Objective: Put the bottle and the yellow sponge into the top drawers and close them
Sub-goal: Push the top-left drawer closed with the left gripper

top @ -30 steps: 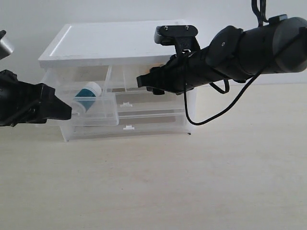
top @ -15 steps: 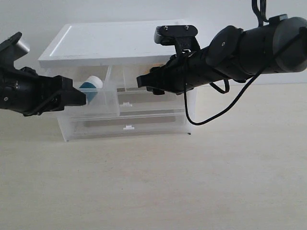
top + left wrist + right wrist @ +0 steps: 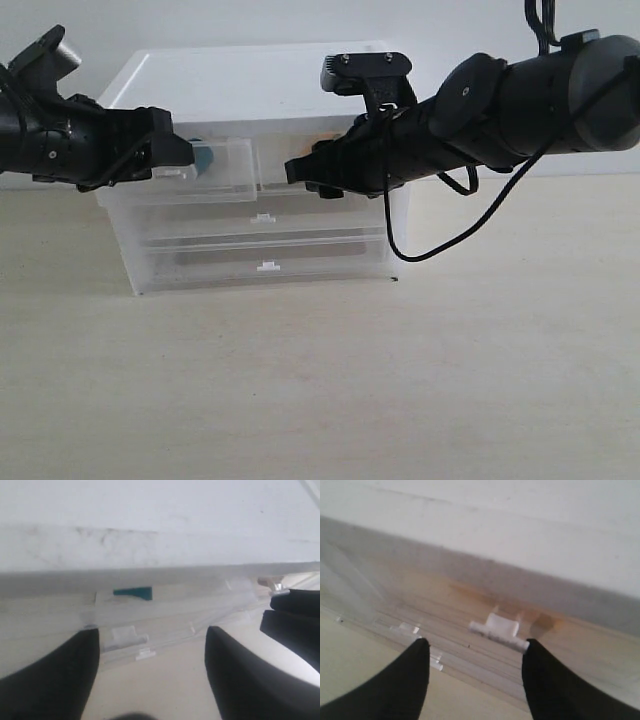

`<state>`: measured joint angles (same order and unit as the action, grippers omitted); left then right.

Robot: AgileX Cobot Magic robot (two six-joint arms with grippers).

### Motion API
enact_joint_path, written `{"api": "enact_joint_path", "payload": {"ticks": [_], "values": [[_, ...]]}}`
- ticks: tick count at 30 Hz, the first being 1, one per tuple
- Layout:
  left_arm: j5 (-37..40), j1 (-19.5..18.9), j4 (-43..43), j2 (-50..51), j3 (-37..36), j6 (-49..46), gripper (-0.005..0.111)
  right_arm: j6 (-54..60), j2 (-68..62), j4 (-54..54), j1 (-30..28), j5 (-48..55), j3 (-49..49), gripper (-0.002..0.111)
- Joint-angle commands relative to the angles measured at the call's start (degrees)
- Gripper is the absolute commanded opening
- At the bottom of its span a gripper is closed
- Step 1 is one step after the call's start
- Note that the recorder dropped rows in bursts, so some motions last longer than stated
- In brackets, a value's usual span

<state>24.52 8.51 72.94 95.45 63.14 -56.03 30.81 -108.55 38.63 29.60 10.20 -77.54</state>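
Observation:
The bottle's teal label (image 3: 205, 157) (image 3: 134, 592) shows through the left top drawer (image 3: 232, 168), which sits almost flush in the white-topped drawer unit (image 3: 250, 80). My left gripper (image 3: 185, 155) (image 3: 152, 632) stands open against that drawer's front, with nothing between its fingers. My right gripper (image 3: 292, 170) (image 3: 476, 642) is open at the right top drawer (image 3: 270, 150), its fingers on either side of the white tab handle (image 3: 497, 628). Behind that drawer's front (image 3: 410, 600) the yellow sponge (image 3: 470, 591) is only an orange blur.
Two full-width drawers lie shut below, with white tab handles (image 3: 262, 217) (image 3: 266, 266). The unit stands at the back of a pale wooden table (image 3: 400, 380), against a white wall. A black cable (image 3: 440, 243) hangs from the right arm.
The left gripper has moved toward the unit. The left top drawer with the bottle, pulled out a second ago, is now pushed almost in. The right arm has not moved.

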Motion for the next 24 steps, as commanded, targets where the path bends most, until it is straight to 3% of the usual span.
{"api": "enact_joint_path", "payload": {"ticks": [1,8,12,18,24], "values": [[-1.85,0.13,0.87,2.69,3.35,-0.51,0.058,0.21,-0.03,-0.41,-0.43,0.31,-0.50,0.051],[-1.62,0.13,-0.41,4.37,6.90,-0.51,0.057,0.21,-0.03,-0.41,-0.43,0.31,-0.50,0.051],[1.61,0.06,-2.61,3.35,6.90,0.56,0.050,0.07,-0.03,-0.41,-0.43,0.31,-0.50,0.051],[7.08,0.06,-9.03,1.12,6.77,5.94,0.032,-0.26,-0.03,-0.41,-0.43,1.03,-0.50,0.051],[10.18,0.06,-22.33,-1.88,6.32,16.82,0.024,-0.29,1.20,-0.53,-0.43,4.97,-0.50,0.048]]}}
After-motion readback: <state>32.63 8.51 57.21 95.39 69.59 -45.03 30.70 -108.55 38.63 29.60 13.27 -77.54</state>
